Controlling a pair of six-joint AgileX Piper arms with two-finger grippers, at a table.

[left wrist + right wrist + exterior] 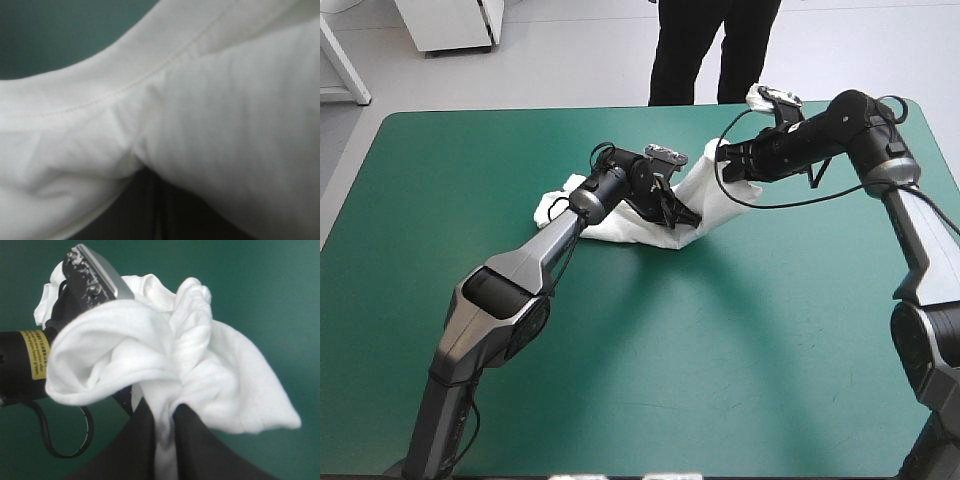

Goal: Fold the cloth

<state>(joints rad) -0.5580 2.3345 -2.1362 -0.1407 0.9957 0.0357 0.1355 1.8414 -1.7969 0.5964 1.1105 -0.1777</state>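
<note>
The table w/ the teal-green cover took up most of what I could see from where I stood. On it, a bit past centre twd the far edge, was the white short-sleeved cotton T-shirt, crumpled, not flat. One lump sat low on the cover at the left, and a band of fabric rose to the right, off the table. The left gripper, two broad black fin-shaped fingers, was down at the low fold near the shirt's middle. In its own view cloth draped over nearly everything, w/ a stitched hem running across. Its fingers showed only as one dark mass at the middle, pressed together, tips buried in fabric, i.e. clamped on the shirt. The right gripper, same make, hung higher and farther back, just beside the left. Its fingers were pinched tight on a twisted bunch of shirt squeezed betw. them.
</note>
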